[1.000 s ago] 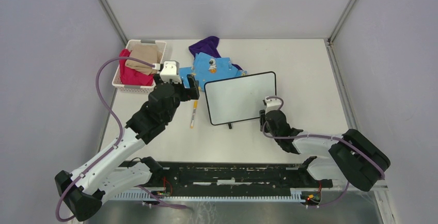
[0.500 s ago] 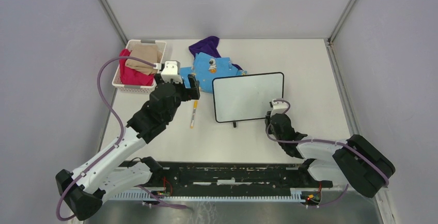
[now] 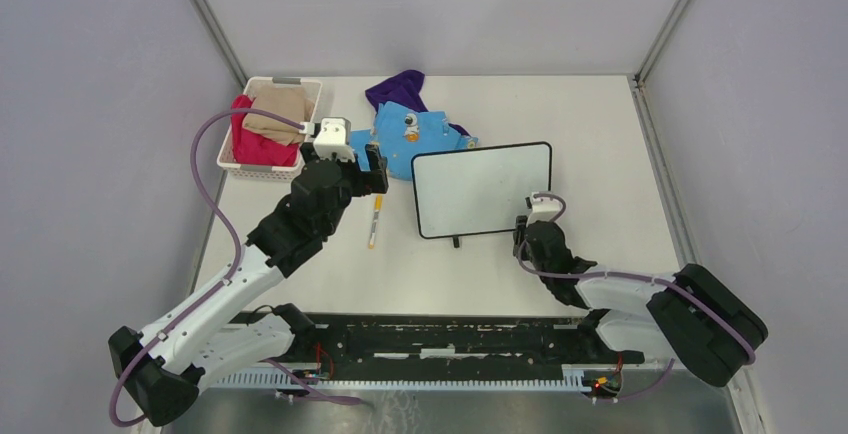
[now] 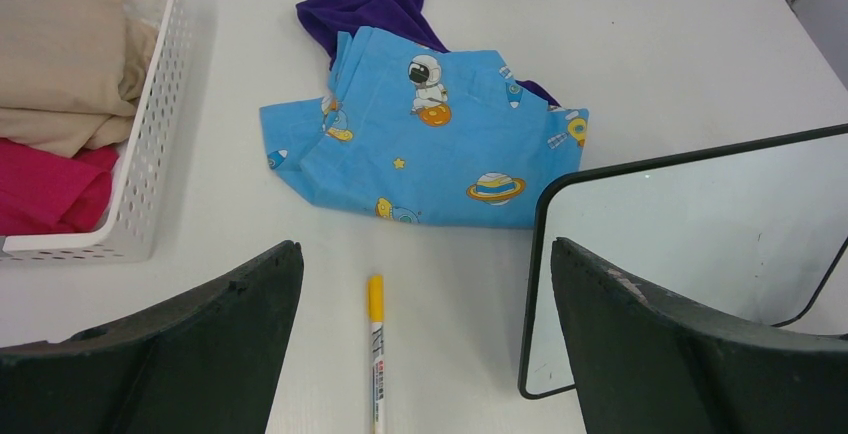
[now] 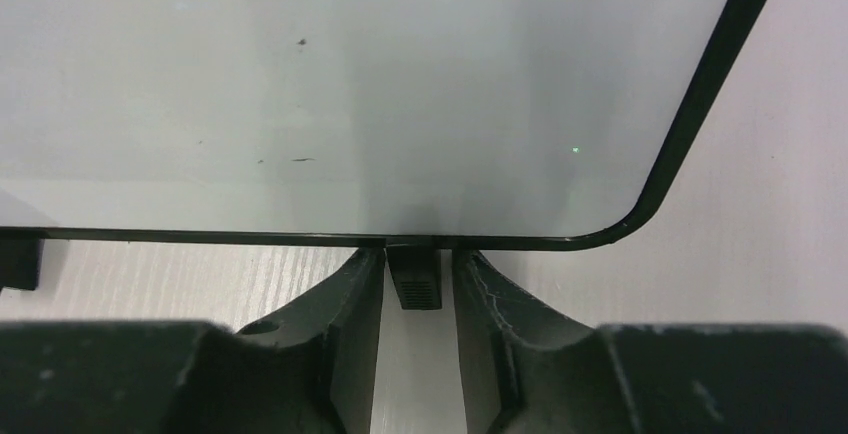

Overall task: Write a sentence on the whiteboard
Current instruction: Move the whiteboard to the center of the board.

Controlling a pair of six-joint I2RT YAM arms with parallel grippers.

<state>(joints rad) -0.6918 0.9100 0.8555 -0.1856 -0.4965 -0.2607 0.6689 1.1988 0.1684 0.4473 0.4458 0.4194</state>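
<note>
whiteboard (image 3: 482,190), lying on counter (image 3: 600,154) right of centre, just beside blue cloth (image 4: 440,144); left tool (image 4: 424,284), spread wide above pen (image 4: 375,354); right tool (image 5: 417,259), set narrow astride board's foot (image 5: 414,282) at near edge, clamped or just clear: cannot tell.

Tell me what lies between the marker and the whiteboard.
Nothing: only bare table separates the marker from the whiteboard, as the left wrist view shows.

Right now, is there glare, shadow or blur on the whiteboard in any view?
Top external view: the whiteboard is sharp and evenly lit, no glare. Left wrist view: its surface reflects grey. Right wrist view: soft shadow above its foot, one tiny green speck.
</note>
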